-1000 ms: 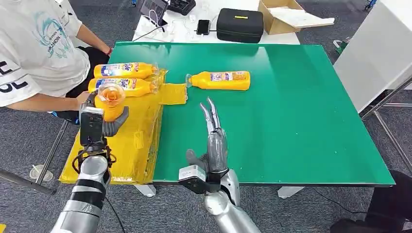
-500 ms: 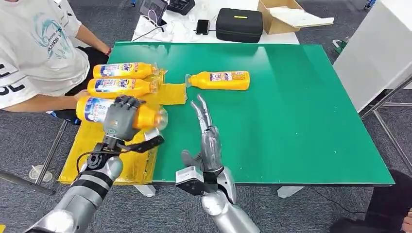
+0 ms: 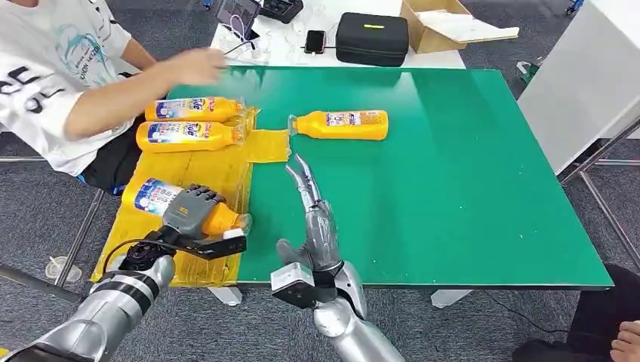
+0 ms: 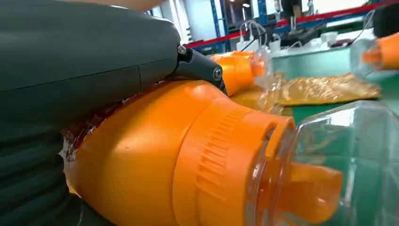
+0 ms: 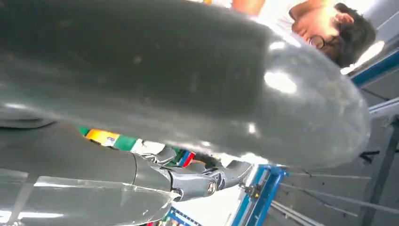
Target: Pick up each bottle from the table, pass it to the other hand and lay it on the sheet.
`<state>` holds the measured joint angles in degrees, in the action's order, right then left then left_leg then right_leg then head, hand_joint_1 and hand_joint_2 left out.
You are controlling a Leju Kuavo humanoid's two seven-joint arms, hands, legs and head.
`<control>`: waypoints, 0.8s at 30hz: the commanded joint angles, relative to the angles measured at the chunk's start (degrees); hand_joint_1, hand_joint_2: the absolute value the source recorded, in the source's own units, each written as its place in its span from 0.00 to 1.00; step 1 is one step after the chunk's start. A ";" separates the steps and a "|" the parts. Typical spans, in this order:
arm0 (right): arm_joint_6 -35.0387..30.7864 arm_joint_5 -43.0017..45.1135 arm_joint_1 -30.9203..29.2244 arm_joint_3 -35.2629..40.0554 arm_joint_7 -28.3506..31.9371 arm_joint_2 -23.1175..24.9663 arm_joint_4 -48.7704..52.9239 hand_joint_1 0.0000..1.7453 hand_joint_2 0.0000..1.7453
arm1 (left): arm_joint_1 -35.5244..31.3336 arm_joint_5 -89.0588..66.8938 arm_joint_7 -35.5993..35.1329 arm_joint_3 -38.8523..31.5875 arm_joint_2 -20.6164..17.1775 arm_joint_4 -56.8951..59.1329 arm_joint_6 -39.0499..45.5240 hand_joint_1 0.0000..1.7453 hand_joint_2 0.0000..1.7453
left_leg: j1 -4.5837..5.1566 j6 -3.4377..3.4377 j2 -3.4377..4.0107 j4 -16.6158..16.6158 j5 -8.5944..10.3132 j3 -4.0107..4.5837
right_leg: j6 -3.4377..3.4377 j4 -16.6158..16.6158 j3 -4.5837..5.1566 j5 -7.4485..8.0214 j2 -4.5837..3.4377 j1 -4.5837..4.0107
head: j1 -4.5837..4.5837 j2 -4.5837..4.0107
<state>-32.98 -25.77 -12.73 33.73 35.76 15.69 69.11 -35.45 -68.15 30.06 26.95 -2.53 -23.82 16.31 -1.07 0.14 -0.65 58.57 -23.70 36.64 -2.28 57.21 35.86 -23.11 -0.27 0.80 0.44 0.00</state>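
Bottles number four, all orange with clear caps. One bottle [image 3: 170, 204] lies on its side in the left robot hand [image 3: 192, 211], whose fingers wrap over its middle; its labelled base sticks out past the back of that hand and its capped neck points toward the right robot hand [image 3: 313, 219]. It sits low over the near part of the yellow sheet [image 3: 219, 177], though whether it touches the sheet cannot be told. Two more bottles [image 3: 195, 109] [image 3: 189, 136] lie side by side on the sheet, beyond the left robot hand. The fourth bottle [image 3: 343, 124] rests on the green worktop [image 3: 453, 173], off the sheet and well beyond the right robot hand's fingertips.

The right robot hand holds nothing, its fingers straight and close together, pointing away from the robot, just beside the sheet's edge.

From the left wrist camera the held bottle's ribbed orange collar [image 4: 211, 165] and clear cap [image 4: 339, 155] show close up, with the thumb pressed against the shoulder; the head camera instead shows the label. A person's arm [image 3: 136, 94] reaches over the worktop beyond the two laid bottles.
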 commanded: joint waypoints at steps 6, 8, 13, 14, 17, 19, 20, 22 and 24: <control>0.89 0.04 -1.82 1.63 -0.07 -0.69 -6.21 0.00 0.00 | -4.29 4.75 -0.66 0.26 -0.87 6.34 -11.98 0.81 1.00 | 0.00 -0.04 0.12 -0.05 -0.05 -0.22 | 0.06 -0.06 -0.22 -0.01 -0.07 -0.02 | 0.00 0.02; 0.90 0.06 -1.86 1.63 -0.05 -0.65 -6.38 0.00 0.00 | -4.07 5.07 -0.47 0.08 -0.86 6.25 -12.17 0.07 1.00 | -0.01 -0.05 0.15 -0.06 -0.06 -0.28 | 0.15 -0.08 -0.27 0.04 -0.08 -0.04 | 0.00 0.00; 1.28 0.26 -2.14 1.62 0.00 -0.47 -7.17 0.00 0.00 | -3.53 9.46 1.67 -2.01 -0.85 5.88 -17.76 0.00 0.00 | 0.00 -0.03 0.13 -0.05 -0.03 -0.22 | 0.19 -0.05 -0.20 0.09 -0.08 -0.02 | -0.02 0.00; 1.28 0.28 -2.22 1.62 0.03 -0.39 -7.43 0.00 0.00 | -3.43 9.84 2.15 -2.16 -0.95 5.73 -18.14 0.00 0.00 | -0.02 -0.08 0.25 -0.09 -0.12 -0.53 | 0.26 -0.12 -0.49 0.04 -0.13 -0.08 | 0.04 0.00; 1.46 0.46 -2.48 1.71 0.26 -0.26 -8.31 0.00 0.00 | -3.05 12.63 3.92 -3.09 -1.06 5.39 -21.15 0.00 0.00 | 0.00 -0.03 0.12 -0.06 -0.03 -0.27 | 0.19 -0.06 -0.26 0.08 -0.07 -0.02 | 0.02 0.00; 1.49 0.63 -2.70 1.80 0.49 -0.16 -8.90 0.00 0.00 | -2.87 14.38 4.96 -3.55 -1.27 5.24 -22.99 0.00 0.00 | 0.01 -0.03 0.12 -0.07 -0.04 -0.30 | 0.20 -0.07 -0.29 0.08 -0.09 -0.02 | 0.00 0.00; 1.46 0.76 -2.76 1.76 0.60 -0.12 -9.06 0.00 0.00 | -2.67 15.26 5.54 -3.97 -1.33 5.15 -23.49 0.00 0.00 | 0.01 -0.05 0.14 -0.10 -0.07 -0.44 | 0.22 -0.11 -0.44 0.06 -0.10 -0.03 | 0.00 0.00; 1.50 0.89 -2.87 1.75 0.71 -0.08 -9.28 0.00 0.00 | -2.44 15.73 6.00 -3.96 -1.60 5.05 -24.11 0.00 0.00 | 0.02 -0.01 -0.03 -0.07 0.00 -0.29 | 0.19 -0.05 -0.32 0.09 -0.04 0.00 | 0.00 0.00; 1.50 0.89 -2.87 1.75 0.71 -0.08 -9.28 0.00 0.00 | -2.44 15.73 6.00 -3.96 -1.60 5.05 -24.11 0.00 0.00 | 0.02 0.01 -0.05 -0.09 0.02 -0.32 | 0.20 -0.07 -0.37 0.11 -0.01 -0.01 | 0.02 0.00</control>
<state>-31.71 -25.31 -12.84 34.34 36.22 16.31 64.78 -38.67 -53.13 35.54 24.35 -3.65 -21.20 -6.08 -1.08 0.21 -0.91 58.56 -23.64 36.52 -2.14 57.22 35.63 -23.02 -0.12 0.80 0.46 0.00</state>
